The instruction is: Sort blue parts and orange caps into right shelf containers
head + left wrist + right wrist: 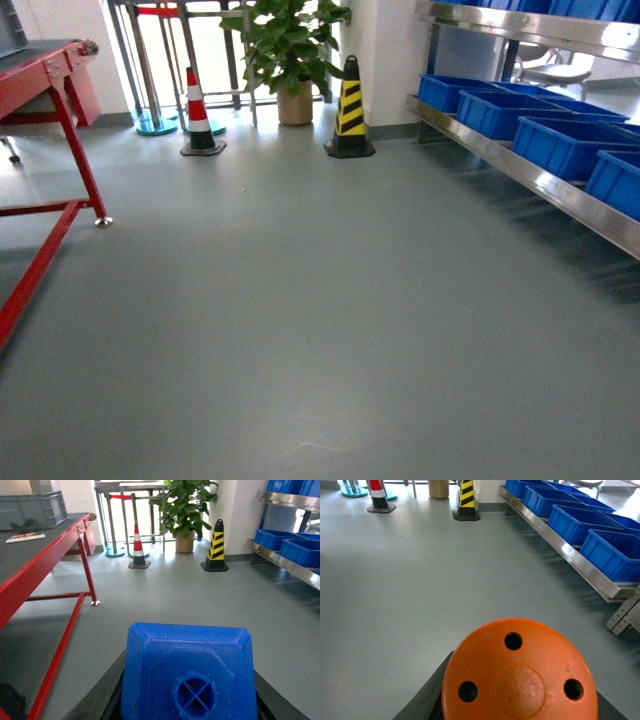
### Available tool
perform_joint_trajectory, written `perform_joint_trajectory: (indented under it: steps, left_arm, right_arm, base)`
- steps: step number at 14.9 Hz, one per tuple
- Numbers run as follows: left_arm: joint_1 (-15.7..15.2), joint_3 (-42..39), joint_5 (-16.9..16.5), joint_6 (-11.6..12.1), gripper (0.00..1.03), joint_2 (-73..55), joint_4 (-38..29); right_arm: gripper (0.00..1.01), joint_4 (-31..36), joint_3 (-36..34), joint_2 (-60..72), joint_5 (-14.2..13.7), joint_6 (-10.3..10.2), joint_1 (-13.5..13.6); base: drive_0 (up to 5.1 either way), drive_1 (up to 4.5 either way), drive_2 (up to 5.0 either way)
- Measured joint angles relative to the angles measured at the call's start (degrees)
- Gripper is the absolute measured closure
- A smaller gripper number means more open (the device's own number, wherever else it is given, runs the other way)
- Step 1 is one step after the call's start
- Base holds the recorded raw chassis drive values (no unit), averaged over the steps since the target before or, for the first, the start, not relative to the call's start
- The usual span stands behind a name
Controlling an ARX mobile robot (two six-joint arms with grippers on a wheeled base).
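The grey floor point(300, 330) filled most of the head view. The right shelf point(540, 180), a long steel rack, ran along the right side and carried a row of blue containers point(565, 145) on its lower level, with more on the level above. A red-framed table point(45, 575) stood at the left; its dark tabletop point(30, 552) bore a grey crate point(32, 510) and a flat white item too small to identify. At the far wall stood a potted plant point(290, 50), with a yellow-and-black cone point(350, 110) just to its right and a red-and-white cone point(200, 115) to its left.

In the left wrist view, a blue part point(187, 675) with a round cross-shaped recess sat close before the camera, with the dark fingers point(102, 695) of the left gripper point(187, 707) clamped against its two sides. In the right wrist view, an orange cap point(520, 675) with three small holes in its flat top was likewise clamped between the dark fingers point(427, 700) of the right gripper point(520, 710), above bare floor and well short of the containers. Neither arm appeared in the head view.
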State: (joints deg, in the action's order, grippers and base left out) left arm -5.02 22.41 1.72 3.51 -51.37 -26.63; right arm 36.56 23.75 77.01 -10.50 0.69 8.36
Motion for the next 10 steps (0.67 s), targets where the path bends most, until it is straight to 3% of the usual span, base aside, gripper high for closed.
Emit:
perform_joint_trajectory:
  steps: [10]
  left_arm:
    - [0.0,0.0,0.0,0.0,0.58,0.0,-0.02]
  right_arm:
    - [0.57,0.0,0.0,0.0,0.0,0.0,0.0]
  base:
    - [-1.6,-1.59,-1.6]
